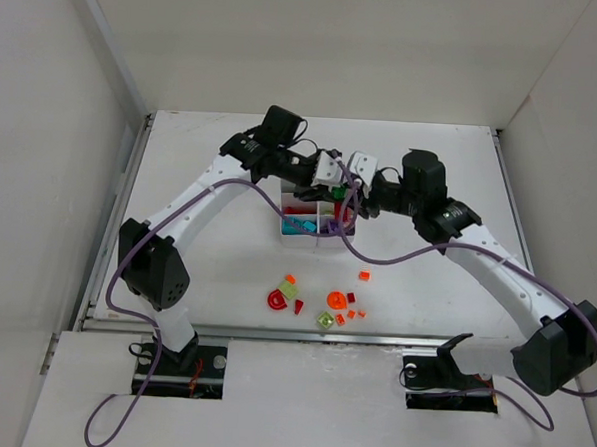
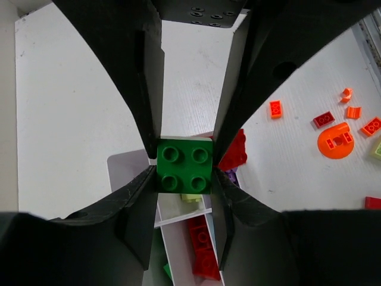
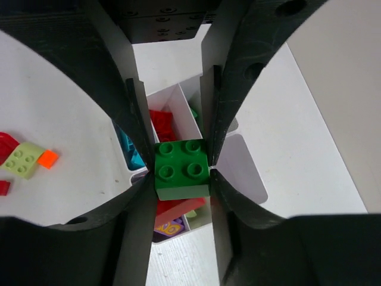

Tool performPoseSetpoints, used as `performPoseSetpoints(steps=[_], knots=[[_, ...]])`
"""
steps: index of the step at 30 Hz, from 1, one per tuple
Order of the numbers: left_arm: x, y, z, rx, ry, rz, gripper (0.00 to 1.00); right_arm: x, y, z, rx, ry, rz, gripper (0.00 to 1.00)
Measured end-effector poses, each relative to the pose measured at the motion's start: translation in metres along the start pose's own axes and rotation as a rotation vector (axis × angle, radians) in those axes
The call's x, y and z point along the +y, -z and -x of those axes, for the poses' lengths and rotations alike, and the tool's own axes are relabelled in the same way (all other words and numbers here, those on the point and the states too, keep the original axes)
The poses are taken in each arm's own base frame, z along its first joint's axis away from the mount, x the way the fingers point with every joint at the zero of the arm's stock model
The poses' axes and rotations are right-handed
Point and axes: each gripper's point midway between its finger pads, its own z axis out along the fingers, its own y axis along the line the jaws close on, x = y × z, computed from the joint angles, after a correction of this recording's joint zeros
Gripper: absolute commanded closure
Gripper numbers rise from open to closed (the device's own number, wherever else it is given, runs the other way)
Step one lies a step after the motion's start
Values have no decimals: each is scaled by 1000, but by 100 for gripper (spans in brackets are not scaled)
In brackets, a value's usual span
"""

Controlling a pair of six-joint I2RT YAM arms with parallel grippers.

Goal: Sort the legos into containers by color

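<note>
Hovering above a white table point(image 1: 451, 171), the left arm point(image 1: 195, 198) and right arm point(image 1: 496, 269) are arching in from the near corners and meeting over the containers point(image 1: 300, 237). These are sitting near the middle of the table, slightly toward the far edge.

The left gripper point(image 2: 184, 156) is clamping a dark green brick point(image 2: 184, 167), its 4 studs facing the camera. The right gripper point(image 3: 181, 156) is letting go of the same green brick. The brick is hanging above the compartments, not inside them.

The loose legos point(image 1: 314, 302), red, orange and lime, are lying between the containers and the near edge.

As a judgement, only 1 arm should be lowering at a time, because the 2 grippers are hanging just beside each other. The brick should be sitting squarely over the compartment showing green point(image 3: 194, 113), clear of the dividers, before the left fingers are opening.

No brand or label is showing. A purple piece point(image 3: 168, 227) is bearing a pale mark too blurred to read.
</note>
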Motion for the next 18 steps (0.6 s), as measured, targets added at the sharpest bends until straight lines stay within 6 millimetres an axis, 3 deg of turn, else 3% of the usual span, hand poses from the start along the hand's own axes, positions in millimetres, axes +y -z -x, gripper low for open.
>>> performPoseSetpoints(steps=[2,3,10,18], knots=[[3,1,-2,6,9,15,100,-3,0,-1,12,-47,-25,35],[8,2,-4,17,15,37,100,-6,0,-3,24,-81,-48,33],[20,-7,-20,66,53,119,100,-28,5,-28,72,-355,-192,33],[33,-2,-49,135,134,224,100,-26,3,-43,61,-469,-222,32]])
